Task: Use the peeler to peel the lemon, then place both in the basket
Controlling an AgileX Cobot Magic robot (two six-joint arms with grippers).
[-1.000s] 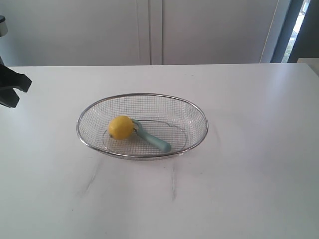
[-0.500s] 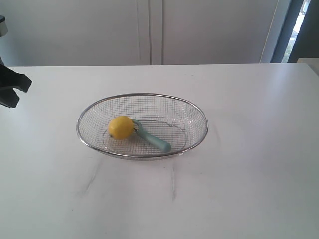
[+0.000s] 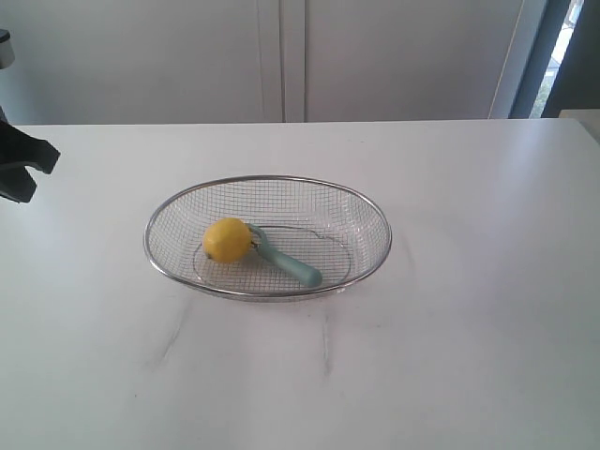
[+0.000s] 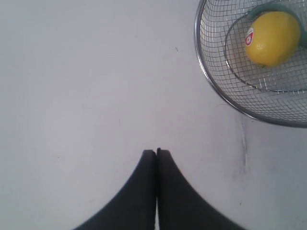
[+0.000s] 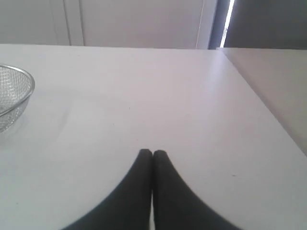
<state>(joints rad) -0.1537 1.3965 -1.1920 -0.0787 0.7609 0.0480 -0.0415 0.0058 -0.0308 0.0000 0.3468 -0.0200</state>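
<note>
The yellow lemon lies inside the silver wire basket at mid-table, and the teal peeler rests beside it with its head against the fruit. In the left wrist view the lemon carries a small sticker and sits within the basket; a sliver of the peeler shows behind it. My left gripper is shut and empty over bare table, apart from the basket. My right gripper is also shut and empty, far from the basket edge.
The white table spreads around the basket, with faint dark scuffs in front of it. A dark part of the left arm sits at the far left edge. A wall and door frame stand behind.
</note>
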